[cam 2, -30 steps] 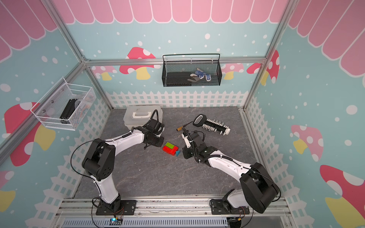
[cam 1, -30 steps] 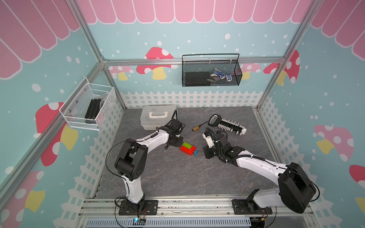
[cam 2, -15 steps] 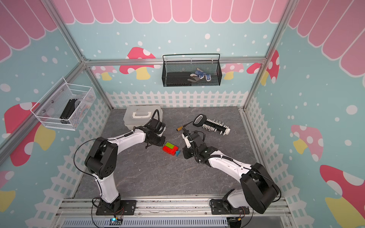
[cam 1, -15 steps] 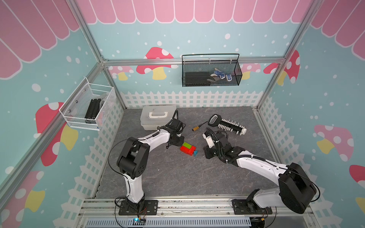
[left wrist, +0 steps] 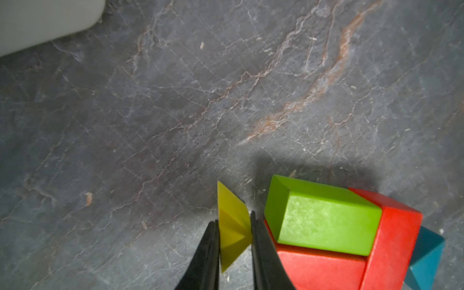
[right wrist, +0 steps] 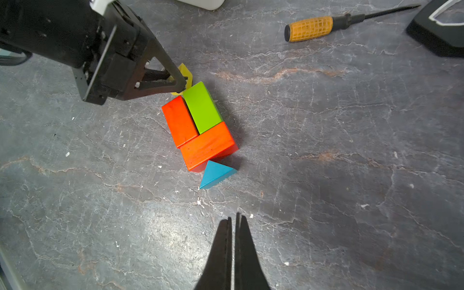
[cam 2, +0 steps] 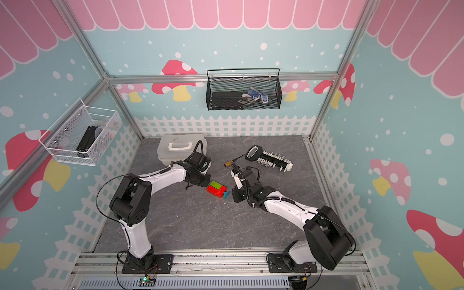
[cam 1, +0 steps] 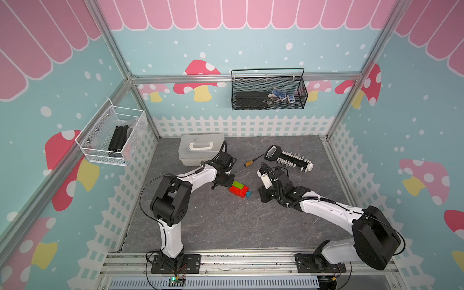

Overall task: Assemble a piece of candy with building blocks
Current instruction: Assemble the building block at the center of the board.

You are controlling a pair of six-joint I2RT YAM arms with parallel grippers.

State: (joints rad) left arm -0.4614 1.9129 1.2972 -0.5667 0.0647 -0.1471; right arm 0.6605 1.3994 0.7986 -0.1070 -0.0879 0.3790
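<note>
My left end effector (left wrist: 234, 222) pinches the yellow triangle (left wrist: 229, 208) in a narrow grip, just beside the green block (left wrist: 324, 221). My right end effector (right wrist: 233, 219), closed and empty, sits near the blue triangle (right wrist: 216, 174).

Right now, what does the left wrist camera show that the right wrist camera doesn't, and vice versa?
Left wrist only: both fingers of the left gripper touching the yellow triangle. Right wrist only: the screwdriver, a corner of the rack, the shut right gripper. Both: green bar, red bars, blue triangle, box, some yellow.
</note>
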